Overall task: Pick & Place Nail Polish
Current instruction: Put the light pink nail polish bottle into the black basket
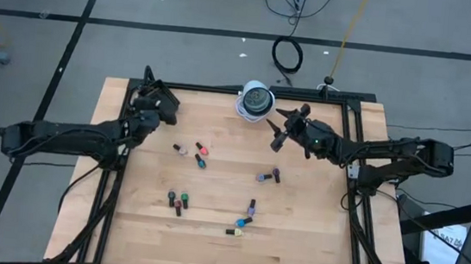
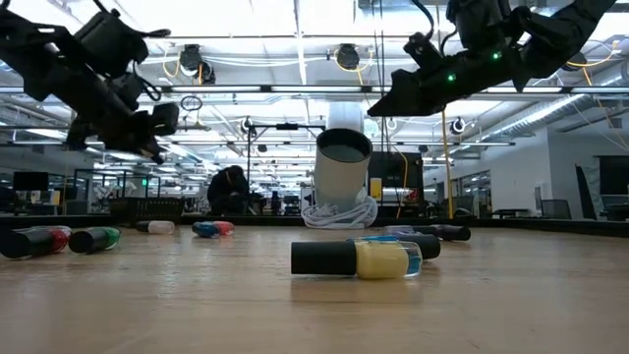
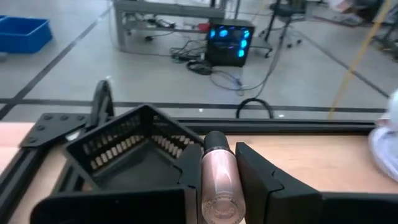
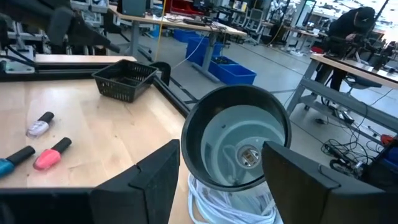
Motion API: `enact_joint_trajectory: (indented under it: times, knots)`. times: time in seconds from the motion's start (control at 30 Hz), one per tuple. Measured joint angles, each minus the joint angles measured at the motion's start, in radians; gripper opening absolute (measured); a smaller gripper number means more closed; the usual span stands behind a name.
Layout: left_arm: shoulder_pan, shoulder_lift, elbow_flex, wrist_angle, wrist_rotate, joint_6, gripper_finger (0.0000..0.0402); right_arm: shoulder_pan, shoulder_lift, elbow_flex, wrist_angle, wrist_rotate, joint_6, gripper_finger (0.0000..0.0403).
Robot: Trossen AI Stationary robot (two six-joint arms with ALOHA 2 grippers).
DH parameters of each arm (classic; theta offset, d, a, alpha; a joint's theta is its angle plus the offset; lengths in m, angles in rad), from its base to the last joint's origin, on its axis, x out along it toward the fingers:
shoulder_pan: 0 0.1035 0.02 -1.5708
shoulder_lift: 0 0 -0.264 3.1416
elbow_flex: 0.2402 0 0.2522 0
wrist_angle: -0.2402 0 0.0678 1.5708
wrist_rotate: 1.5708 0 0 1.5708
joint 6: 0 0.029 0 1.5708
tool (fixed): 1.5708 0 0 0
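While the left end effector [image 3: 221,186] grips a pale bottle [image 3: 220,180], it hovers beside the basket's rim [image 3: 134,118].

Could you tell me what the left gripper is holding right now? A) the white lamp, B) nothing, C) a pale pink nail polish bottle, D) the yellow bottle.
C: in the left wrist view, the left gripper is shut on a pale pink nail polish bottle near the black basket.

Evenly bright under ceiling strip lights [image 2: 295,39], glaring white in the low view; soft shadows; near bottle [image 3: 219,180] blurred.
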Motion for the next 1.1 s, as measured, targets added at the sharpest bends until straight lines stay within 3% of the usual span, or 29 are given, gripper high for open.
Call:
enact_joint_trajectory:
  times: [0.47,0.83,0.93,1.1]
  knots:
    - [0.198,0.084,0.000,0.028,0.073,0.006,0.0052,0.000,0.000,0.000,0.000,-0.002,-0.001,0.0211]
    - [0.292,0.192,0.000,0.063,0.269,0.052,0.0052,0.000,0.000,0.000,-0.001,-0.002,-0.001,0.0210]
    - [0.299,0.193,0.000,0.126,0.426,0.110,0.0052,0.000,0.000,0.000,-0.001,-0.002,-0.001,0.0210]
    - [0.280,0.143,0.001,0.391,0.845,0.253,0.0052,0.000,0.000,0.000,-0.001,-0.003,-0.001,0.0210]
